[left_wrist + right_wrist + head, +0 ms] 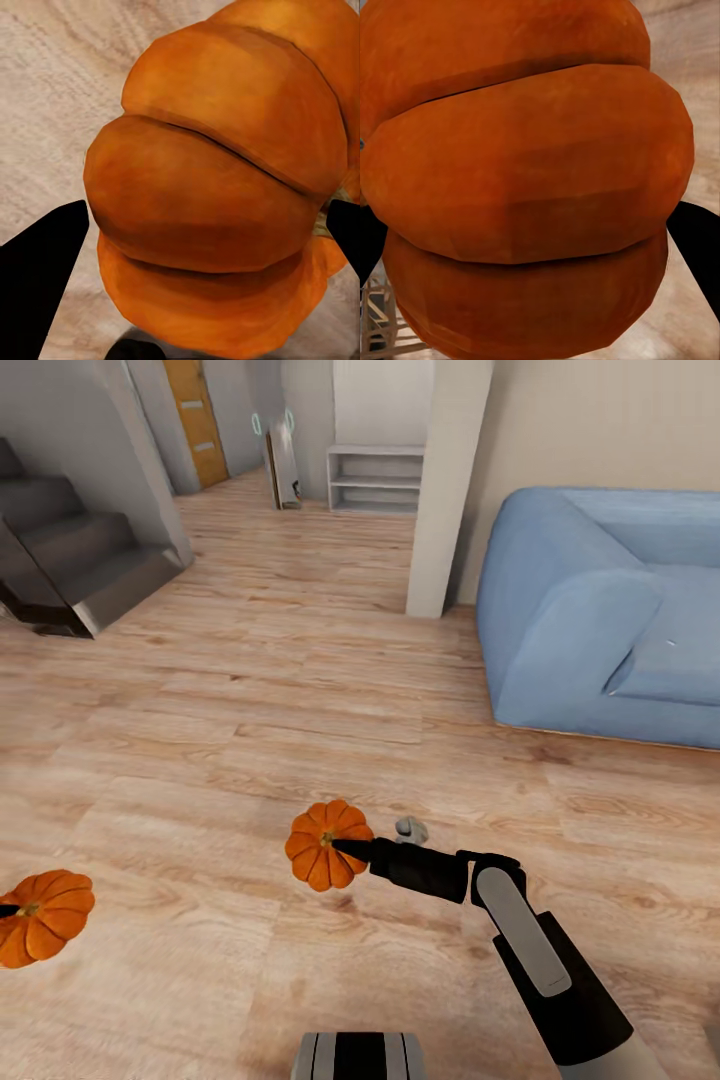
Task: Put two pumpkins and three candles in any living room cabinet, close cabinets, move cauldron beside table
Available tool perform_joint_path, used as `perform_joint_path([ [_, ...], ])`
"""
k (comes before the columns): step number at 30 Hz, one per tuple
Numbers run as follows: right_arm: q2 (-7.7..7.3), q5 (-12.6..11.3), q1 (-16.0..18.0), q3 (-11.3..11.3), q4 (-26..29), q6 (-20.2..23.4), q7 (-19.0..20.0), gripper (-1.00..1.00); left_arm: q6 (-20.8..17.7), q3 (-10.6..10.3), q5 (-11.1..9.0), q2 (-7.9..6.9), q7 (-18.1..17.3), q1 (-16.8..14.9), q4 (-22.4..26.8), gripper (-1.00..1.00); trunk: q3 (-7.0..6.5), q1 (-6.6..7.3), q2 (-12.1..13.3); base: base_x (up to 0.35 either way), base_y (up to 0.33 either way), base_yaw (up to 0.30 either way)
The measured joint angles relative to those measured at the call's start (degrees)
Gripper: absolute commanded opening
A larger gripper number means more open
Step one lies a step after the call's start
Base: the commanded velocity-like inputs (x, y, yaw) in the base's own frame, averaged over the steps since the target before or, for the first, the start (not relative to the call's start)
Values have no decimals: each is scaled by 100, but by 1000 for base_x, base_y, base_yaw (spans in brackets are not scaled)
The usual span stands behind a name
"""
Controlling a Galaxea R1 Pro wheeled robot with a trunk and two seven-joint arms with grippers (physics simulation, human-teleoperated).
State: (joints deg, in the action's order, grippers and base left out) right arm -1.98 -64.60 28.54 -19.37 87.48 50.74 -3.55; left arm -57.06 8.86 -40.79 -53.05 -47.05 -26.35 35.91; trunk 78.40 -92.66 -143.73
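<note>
The right claw (345,850) is closed around a small orange ribbed pumpkin (328,844), carried above the wood floor (250,690); one dark finger crosses the front of the fruit at its stem. In the right wrist view this pumpkin (521,180) bulges between the two black fingers (697,247), which press against its sides, so the claw is open only as wide as the fruit.

The left claw (202,247) likewise has hold of a second pumpkin (40,915), which sits at the left edge of the head view, well apart from the right claw and lower in the frame. In the left wrist view that pumpkin (217,180) lies between the black fingers (41,270), one on each side of it, with pale floor (52,90) beyond.

At the right claw, near its wrist, something small and grey shows; what it is cannot be told.

Farther ahead of the right claw stands a blue sofa (600,610). Ahead of both claws a white pillar (445,490) rises, and past it an open white shelf unit (375,478) stands against the wall, its shelves bare. Off beyond the left claw are grey stairs (70,550) and an orange door (195,420).
</note>
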Motion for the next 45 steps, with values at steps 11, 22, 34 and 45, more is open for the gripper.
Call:
perform_joint_path([
  [11,-29,27,0,9,-2,7,11,-100,103,-704,64,1073,421,2,1067,-100,-243,28,15,0,0,285],
  [22,-60,10,0,125,4,9,12,-100,121,-562,-23,2247,2658,-6,2074,-100,-488,57,30,0,0,285],
  [34,-62,5,-1,132,6,9,23,-100,126,-410,2,2270,2721,-7,2080,-100,-665,77,40,0,0,261],
  [45,-62,-36,-1,141,10,-2,37,-100,124,-361,-44,2288,2743,-8,2078,-100,-896,163,169,0,0,19],
])
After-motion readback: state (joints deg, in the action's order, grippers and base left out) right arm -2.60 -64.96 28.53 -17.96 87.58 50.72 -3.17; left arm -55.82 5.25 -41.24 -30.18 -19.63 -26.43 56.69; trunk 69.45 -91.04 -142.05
